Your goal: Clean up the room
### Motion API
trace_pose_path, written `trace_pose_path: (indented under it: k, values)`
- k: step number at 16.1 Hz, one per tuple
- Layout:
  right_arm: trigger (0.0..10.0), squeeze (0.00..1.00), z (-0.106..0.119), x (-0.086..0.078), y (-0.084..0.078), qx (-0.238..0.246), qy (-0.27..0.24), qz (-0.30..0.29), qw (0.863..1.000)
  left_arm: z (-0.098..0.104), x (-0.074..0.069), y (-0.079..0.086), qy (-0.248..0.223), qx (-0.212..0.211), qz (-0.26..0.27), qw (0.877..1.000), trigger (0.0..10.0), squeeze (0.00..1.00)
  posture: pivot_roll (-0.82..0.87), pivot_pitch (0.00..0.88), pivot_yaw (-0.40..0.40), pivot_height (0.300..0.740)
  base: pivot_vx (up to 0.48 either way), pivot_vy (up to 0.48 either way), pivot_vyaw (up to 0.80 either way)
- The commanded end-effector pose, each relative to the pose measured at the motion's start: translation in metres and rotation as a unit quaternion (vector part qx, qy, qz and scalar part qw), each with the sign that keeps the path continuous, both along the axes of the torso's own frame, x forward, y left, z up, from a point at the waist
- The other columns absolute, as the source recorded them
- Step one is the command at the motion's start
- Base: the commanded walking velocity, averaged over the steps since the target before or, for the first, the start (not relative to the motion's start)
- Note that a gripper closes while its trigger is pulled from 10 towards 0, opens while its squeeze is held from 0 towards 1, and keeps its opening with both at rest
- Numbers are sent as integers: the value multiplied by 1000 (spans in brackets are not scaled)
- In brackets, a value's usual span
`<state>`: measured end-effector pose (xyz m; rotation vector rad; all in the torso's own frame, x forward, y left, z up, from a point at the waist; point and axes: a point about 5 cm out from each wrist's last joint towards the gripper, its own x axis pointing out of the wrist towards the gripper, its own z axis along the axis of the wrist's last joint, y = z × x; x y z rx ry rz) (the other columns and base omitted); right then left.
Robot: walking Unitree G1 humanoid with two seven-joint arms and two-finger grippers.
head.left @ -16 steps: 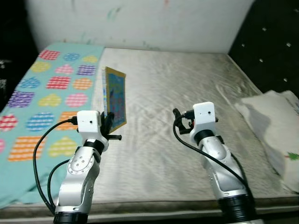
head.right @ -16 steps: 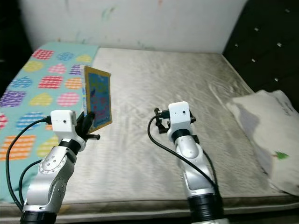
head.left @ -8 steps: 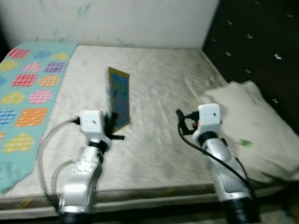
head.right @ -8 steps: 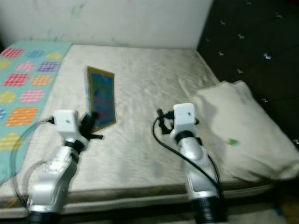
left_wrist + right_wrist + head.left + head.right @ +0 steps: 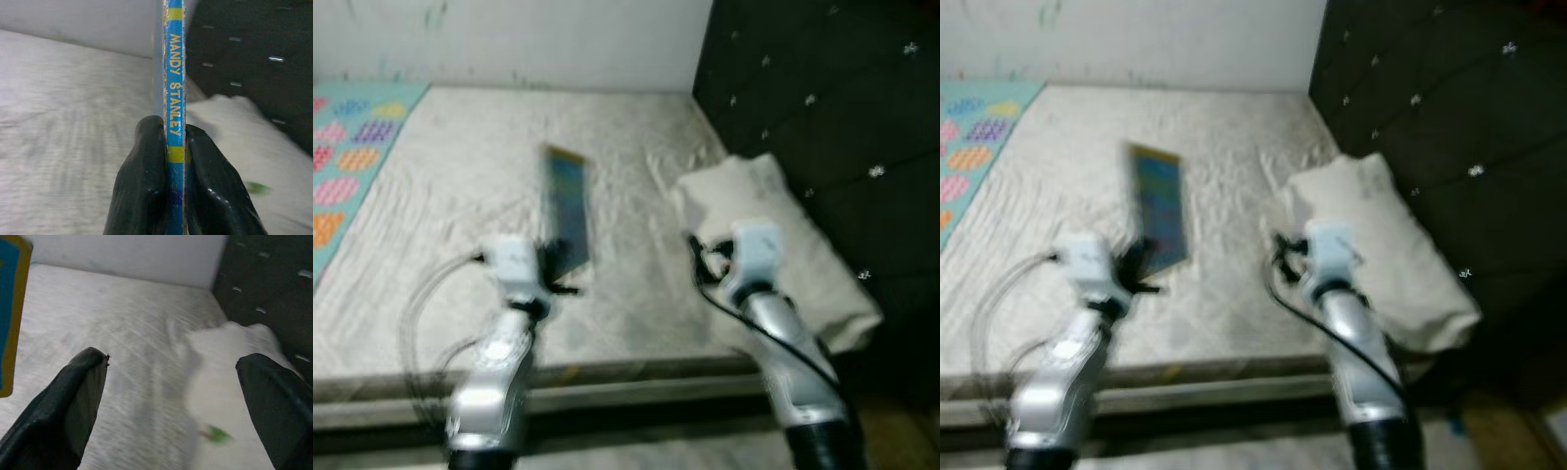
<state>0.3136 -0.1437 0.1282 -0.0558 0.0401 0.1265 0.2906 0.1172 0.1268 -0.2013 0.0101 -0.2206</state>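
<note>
- Left claw point(image 5: 175, 161) is clamped on the spine of a book point(image 5: 566, 208), holding it upright above the bed point(image 5: 440, 196).
- Right claw point(image 5: 181, 396) hangs over the bed with fingers wide apart, near a white pillow point(image 5: 773, 235).

1. The book point(image 5: 567, 206) was thin and flat, with a blue cover edged in yellow.
2. Its blue spine point(image 5: 174, 98) carried yellow bands and the yellow lettering "MANDY STANLEY".
3. The book stood upright on edge, raised above the bed, left of the scene's centre.
4. Its lower end was clamped between the two black fingers point(image 5: 142, 181) of the left gripper point(image 5: 173, 171).
5. The eye views were blurred; cover artwork could not be resolved.
</note>
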Motion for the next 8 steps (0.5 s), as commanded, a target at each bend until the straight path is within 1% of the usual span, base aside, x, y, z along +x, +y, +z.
trace_pose_path:
  k: [1,3,6,8]
  values:
    - [10000,0,8,2,9,11,-16,15,1000,15,3,8,-37,3,11,999,10000,0,3,28,-63,740,0,0,0]
    - [10000,0,9,2,10,9,-17,18,1000,17,3,6,-45,4,2,999,10000,0,6,30,-64,740,0,0,0]
    - [10000,0,10,2,11,-8,-24,25,999,18,2,7,-50,3,-1,999,10000,0,7,30,-65,740,0,0,0]
    - [10000,0,10,2,11,-11,-26,26,999,19,2,7,-54,-1,-1,999,10000,0,8,29,-66,740,0,0,519]
